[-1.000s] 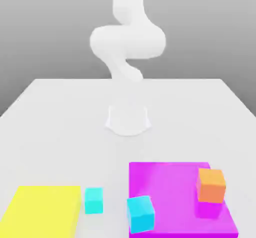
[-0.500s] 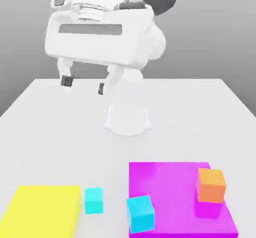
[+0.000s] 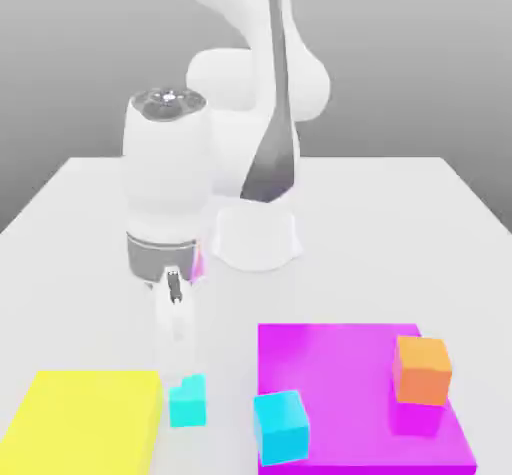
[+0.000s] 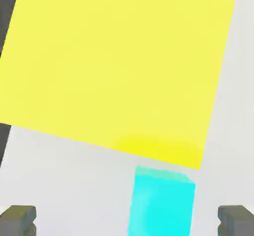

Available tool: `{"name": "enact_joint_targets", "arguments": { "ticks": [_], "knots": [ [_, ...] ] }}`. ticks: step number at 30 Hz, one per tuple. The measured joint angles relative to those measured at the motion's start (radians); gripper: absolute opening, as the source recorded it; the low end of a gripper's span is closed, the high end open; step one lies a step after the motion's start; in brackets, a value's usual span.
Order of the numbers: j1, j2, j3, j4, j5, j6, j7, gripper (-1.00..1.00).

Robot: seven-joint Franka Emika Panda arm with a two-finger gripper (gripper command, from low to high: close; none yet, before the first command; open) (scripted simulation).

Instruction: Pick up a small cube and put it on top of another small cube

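The end effector (image 4: 127, 220) is hanging over the small cube (image 3: 187, 401) with its fingers (image 4: 19, 219) spread wide, gripping nothing. The cube is sitting on the white worktop (image 3: 90, 263), just beside the yellow square (image 3: 85, 421) and apart from the larger cyan cube (image 3: 281, 427) at the magenta square's (image 3: 340, 373) edge. An orange cube (image 3: 421, 369) is resting on a magenta cube on the magenta square.

A bare simulated test bench, not a lived-in room: a plain white table (image 3: 90, 223) stands before a featureless grey backdrop, all surfaces flat-shaded and textureless. The white robot arm (image 3: 168, 178) rises from a round base at the table's middle. In front of that base lie untextured props: a yellow slab (image 3: 85, 418), a magenta slab (image 3: 345, 383), and solid-coloured cubes beside and on them.
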Motion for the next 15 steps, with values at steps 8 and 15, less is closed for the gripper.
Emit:
{"name": "enact_joint_targets", "arguments": {
  "ticks": [8,15],
  "knots": [
    [0.092,0.212,-0.117,0.035,-0.092,0.166,0.098,0.00],
    [0.111,0.239,-0.138,0.040,-0.105,0.189,0.108,-1.00]
  ]
}}
